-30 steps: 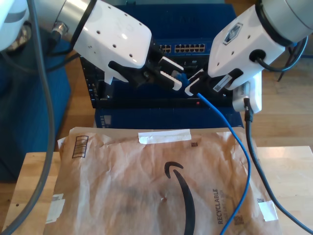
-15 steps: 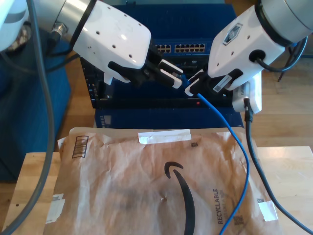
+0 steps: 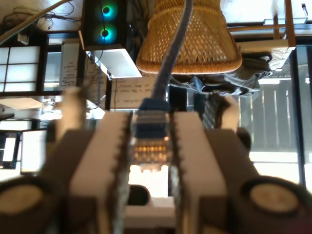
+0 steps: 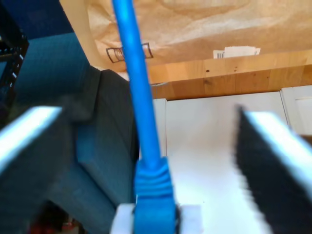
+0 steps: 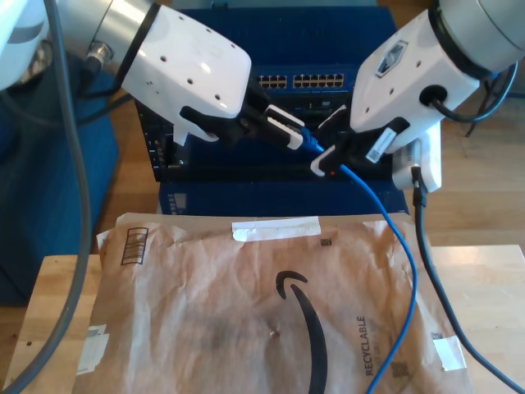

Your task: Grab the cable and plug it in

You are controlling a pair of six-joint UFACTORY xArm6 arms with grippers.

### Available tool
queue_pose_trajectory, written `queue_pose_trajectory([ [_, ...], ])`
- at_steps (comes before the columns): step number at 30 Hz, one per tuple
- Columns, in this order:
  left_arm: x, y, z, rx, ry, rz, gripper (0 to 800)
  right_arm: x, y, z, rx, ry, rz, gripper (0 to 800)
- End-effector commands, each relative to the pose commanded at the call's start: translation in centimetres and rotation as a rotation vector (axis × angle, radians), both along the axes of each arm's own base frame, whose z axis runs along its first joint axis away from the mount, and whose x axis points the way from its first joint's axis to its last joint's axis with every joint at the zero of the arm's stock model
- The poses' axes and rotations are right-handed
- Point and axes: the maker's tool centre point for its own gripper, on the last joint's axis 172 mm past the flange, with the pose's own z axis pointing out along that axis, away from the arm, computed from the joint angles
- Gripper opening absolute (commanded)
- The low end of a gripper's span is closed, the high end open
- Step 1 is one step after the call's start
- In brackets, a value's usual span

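My first tool [image 3: 150,161] is clenched on the plug end of the cable [image 5: 392,246], clear plug between its pads. In the exterior view this tool [image 5: 289,131] sits on the arm from the left. My second tool [image 4: 146,146] has jaws spread wide, cable running between them, apparently untouched. Cable trails down the exterior view's right over the brown paper mailer [image 5: 246,304] on the counter [image 5: 57,287]. Blue switch [image 5: 308,80] stands behind.

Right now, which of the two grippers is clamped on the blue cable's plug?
My first gripper, at the exterior view's left: its jaws pinch the plug. My second gripper is open around the cable.
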Motion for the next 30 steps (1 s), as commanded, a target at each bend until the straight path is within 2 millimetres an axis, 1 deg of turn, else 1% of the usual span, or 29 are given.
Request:
queue_pose_trajectory([
  [1,0.1,0.1,0.1,0.0,-0.002,0.002,5,-0.1,-0.1,0.3,0.001,-0.018,0.007,621],
  [2,0.1,0.1,0.1,0.0,-0.001,0.003,5,-0.1,-0.1,0.4,0.0,-0.025,0.012,650],
  [3,0.1,0.2,0.2,0.0,0.0,0.004,3,-0.1,0.0,0.4,0.001,-0.027,0.017,756],
  [5,0.3,0.6,0.2,-0.002,0.011,0.019,3,0.0,-0.1,0.6,-0.004,-0.043,0.034,789],
  [7,0.3,0.6,0.2,-0.011,0.024,0.022,3,0.0,-0.1,0.7,-0.008,-0.064,0.06,793],
  [9,0.9,0.2,0.6,-0.083,0.107,0.042,3,0.0,0.0,0.7,-0.013,-0.091,0.098,794],
  [12,2.4,2.0,1.3,-0.173,0.202,0.078,3,0.0,0.1,1.0,-0.01,-0.104,0.112,794],
  [13,2.5,2.2,1.5,-0.178,0.226,0.078,3,0.0,0.0,1.0,-0.011,-0.104,0.11,794],
  [15,2.2,2.3,1.2,-0.176,0.308,0.083,3,0.1,0.1,1.5,-0.009,-0.113,0.112,794],
  [18,1.6,2.2,1.2,-0.172,0.375,0.074,3,0.1,-0.1,2.2,-0.008,-0.132,0.111,794],
  [20,1.2,2.1,1.2,-0.17,0.405,0.063,3,-0.1,-0.1,3.0,-0.005,-0.156,0.114,794],
  [21,1.1,2.1,1.1,-0.167,0.433,0.064,3,0.3,-0.3,3.8,-0.004,-0.191,0.108,794],
  [23,0.6,2.0,1.3,-0.163,0.495,0.067,3,1.3,-0.8,6.2,0.009,-0.309,0.07,794],
  [25,0.1,1.8,1.4,-0.169,0.555,0.057,3,2.3,-1.4,7.8,0.016,-0.416,0.046,794],
  [27,0.0,1.6,2.2,-0.195,0.583,0.04,3,2.6,-1.7,9.5,0.013,-0.501,0.051,793],
  [28,0.0,1.7,2.5,-0.214,0.593,0.032,3,2.6,-1.6,9.7,0.01,-0.513,0.062,794],
  [30,0.1,1.9,3.3,-0.26,0.62,0.017,5,1.8,-0.9,10.0,0.011,-0.531,0.095,796],
])
